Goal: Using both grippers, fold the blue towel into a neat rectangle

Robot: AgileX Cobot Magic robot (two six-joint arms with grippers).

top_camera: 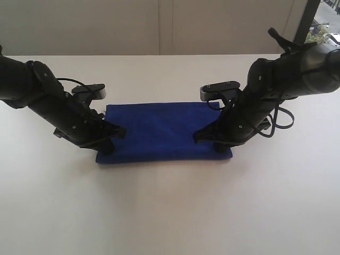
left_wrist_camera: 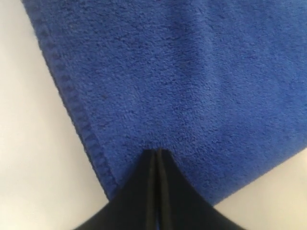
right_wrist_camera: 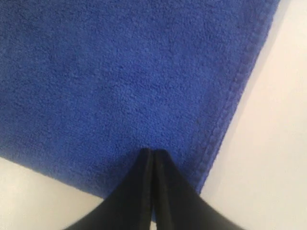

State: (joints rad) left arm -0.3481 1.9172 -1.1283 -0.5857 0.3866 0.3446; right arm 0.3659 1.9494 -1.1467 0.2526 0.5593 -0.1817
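Left gripper (left_wrist_camera: 156,153): fingers clenched together, tips pressing the blue towel (top_camera: 162,133) by its near left corner.
Right gripper (right_wrist_camera: 152,153): clenched likewise, near right corner; can't tell if cloth is pinched.
Towel: flat rectangle, centre of the table (top_camera: 170,212).
Handling: looks soft, light, limp; pinch at corners.
Views: wrist views show nap and stitched hem (right_wrist_camera: 230,110); exterior shows the whole outline.

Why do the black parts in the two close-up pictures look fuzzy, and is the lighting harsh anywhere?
Left wrist view: the blue towel shows crisp nap, while the left gripper, near the lens, is a soft black shape. Right wrist view: the right gripper blurs likewise, and the table washes out white. Exterior view: soft even light, only faint shadows, no glare.
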